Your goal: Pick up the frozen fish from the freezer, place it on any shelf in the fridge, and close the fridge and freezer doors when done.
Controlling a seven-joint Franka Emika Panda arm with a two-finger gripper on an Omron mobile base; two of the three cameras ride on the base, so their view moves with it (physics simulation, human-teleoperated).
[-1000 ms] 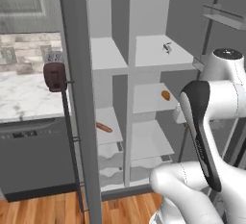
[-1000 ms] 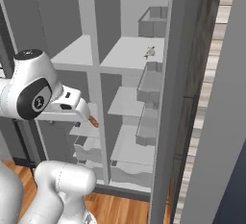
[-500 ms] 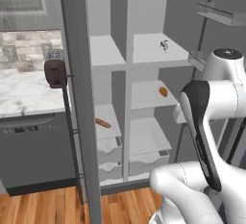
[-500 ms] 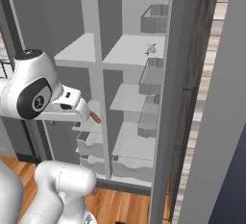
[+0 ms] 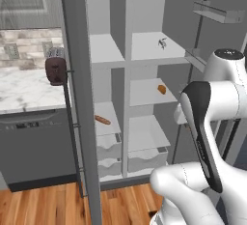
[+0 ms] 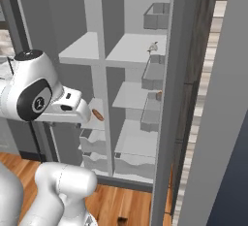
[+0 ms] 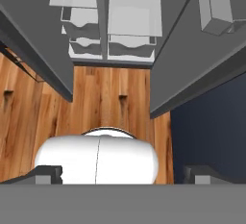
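Both doors of the tall dark grey refrigerator stand wide open. In the left base view the frozen fish lies in the upper centre of the frame on the shelf, the top white slab of the fridge, toward its right half with bare white slab on its left side and in front up to the shelf's front edge. In the right base view the frozen fish sits near the shelf's right end, just beside a grey door bin. The freezer, left of the centre divider, holds an elongated orange-brown roll on a lower shelf above its white drawers; a rounded orange lump rests on the fridge's middle shelf. The freezer door's edge cuts down the left centre of the frame, with a marble counter beyond it. The hand view looks down at the wood floor between the two door edges, open floor in front of the drawers. The fingers show as two dark tips at the bottom corners, spread far apart and holding nothing.
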